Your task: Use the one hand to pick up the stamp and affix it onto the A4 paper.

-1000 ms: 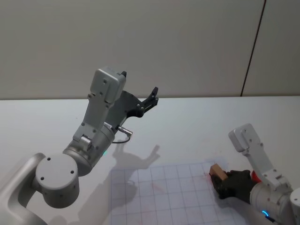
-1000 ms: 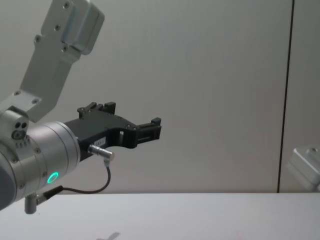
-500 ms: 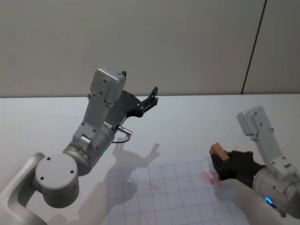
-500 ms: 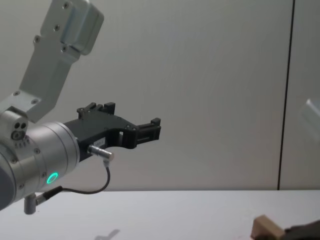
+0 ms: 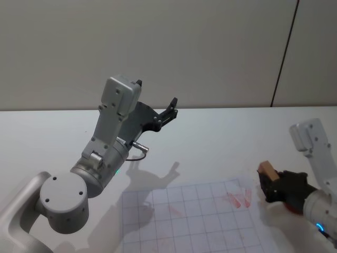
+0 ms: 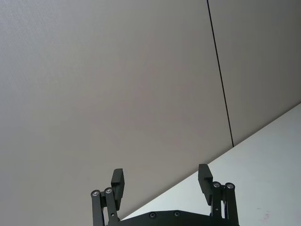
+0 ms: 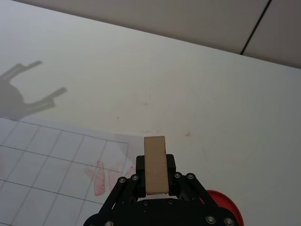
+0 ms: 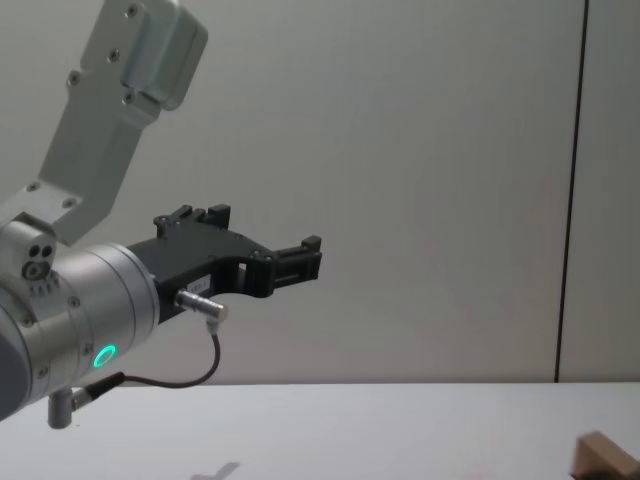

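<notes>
My right gripper is shut on a light wooden stamp, held just off the right edge of the A4 paper, a sheet with a grid. In the right wrist view the stamp stands up between the black jaws of the right gripper, above bare table beside the paper's corner. A red stamped mark lies near the paper's right edge and appears as a red mark in the wrist view too. The stamp's top peeks into the chest view. My left gripper is raised at the left, open and holding nothing.
A red round object lies on the white table under my right wrist. The left arm towers over the table's left side and casts a shadow on the paper. A grey wall stands behind the table.
My right gripper has lifted the stamp off the paper and carried it to the right, uncovering a fresh red mark. The left arm has stayed still.
</notes>
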